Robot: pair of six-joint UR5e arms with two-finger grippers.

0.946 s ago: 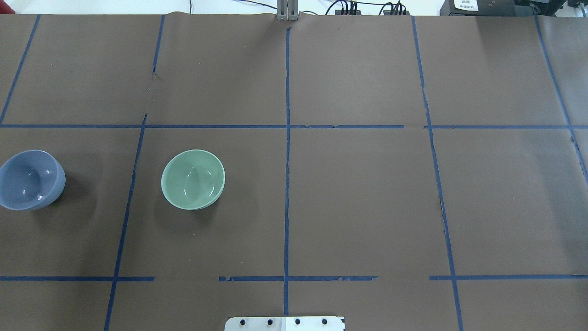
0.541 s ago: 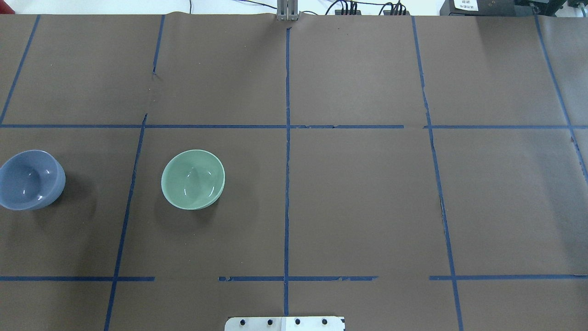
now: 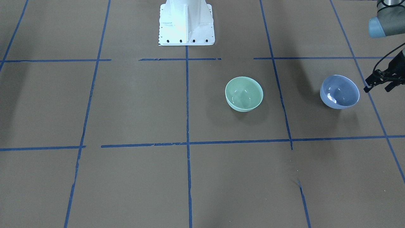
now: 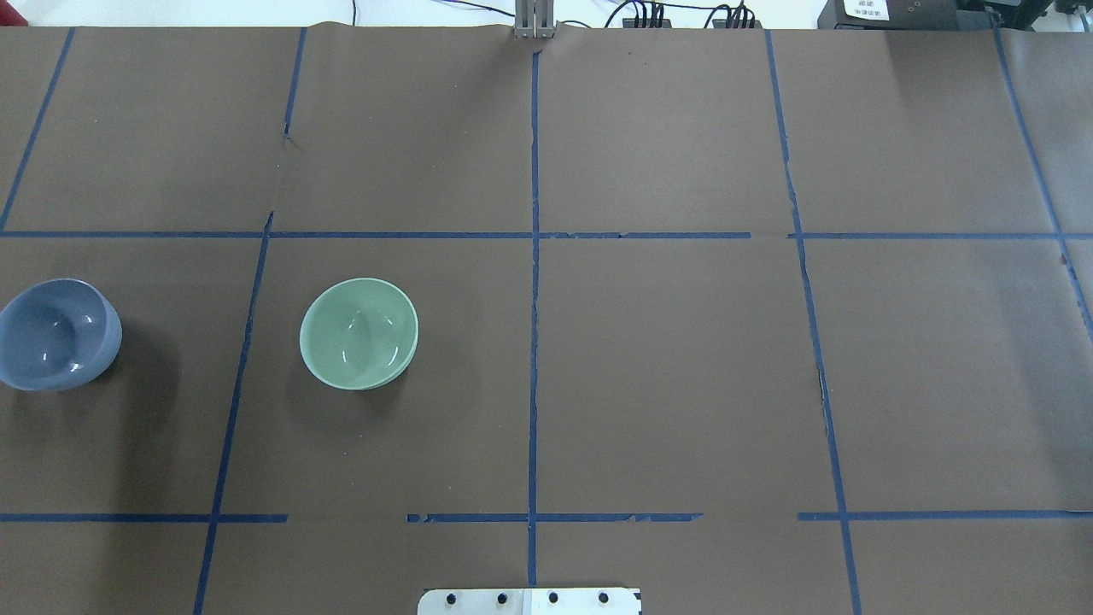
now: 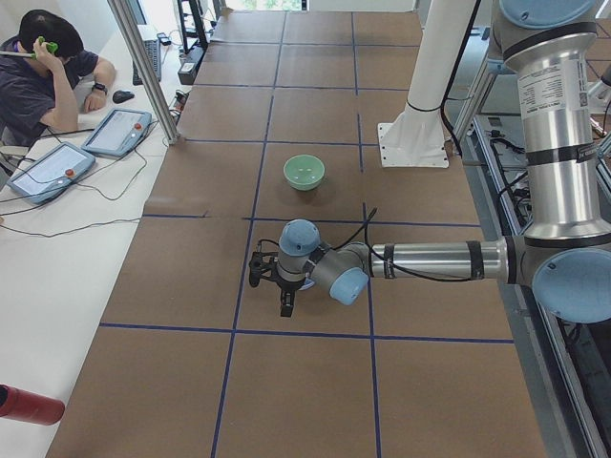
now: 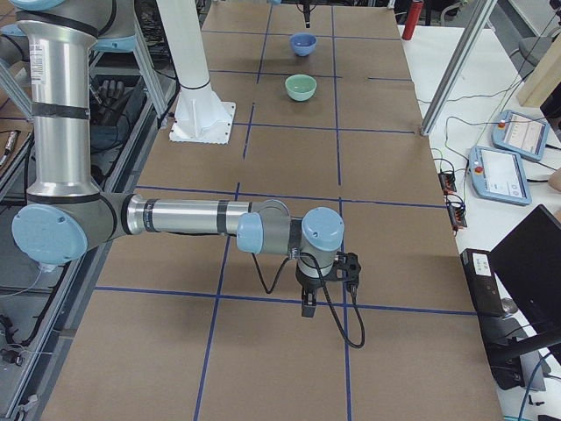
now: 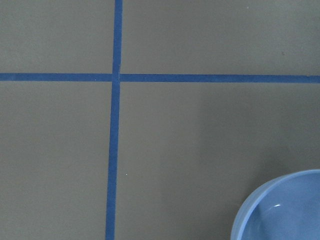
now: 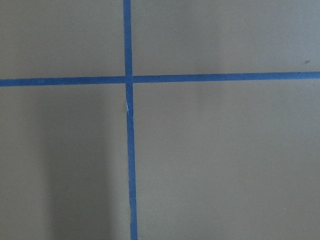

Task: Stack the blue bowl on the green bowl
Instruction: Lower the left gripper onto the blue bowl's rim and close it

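The blue bowl (image 3: 339, 91) stands upright on the table at the robot's far left; it also shows in the overhead view (image 4: 55, 335) and in a corner of the left wrist view (image 7: 280, 210). The green bowl (image 3: 244, 93) stands upright and empty a bowl's width or two toward the centre, also seen from overhead (image 4: 359, 333). My left gripper (image 3: 376, 89) hovers just outside the blue bowl, cut off by the view's edge, its fingers apart and empty. My right gripper (image 6: 308, 303) hangs over bare table far from both bowls; it is open and empty.
Brown paper with blue tape lines (image 4: 534, 342) covers the table. The robot's white base (image 3: 186, 22) stands at the near-robot edge. An operator (image 5: 43, 67) sits beside tablets past the far edge. The left arm's forearm (image 5: 430, 260) reaches out low over the table.
Neither bowl has moved. The shadow on the table beside the blue bowl has darkened slightly.
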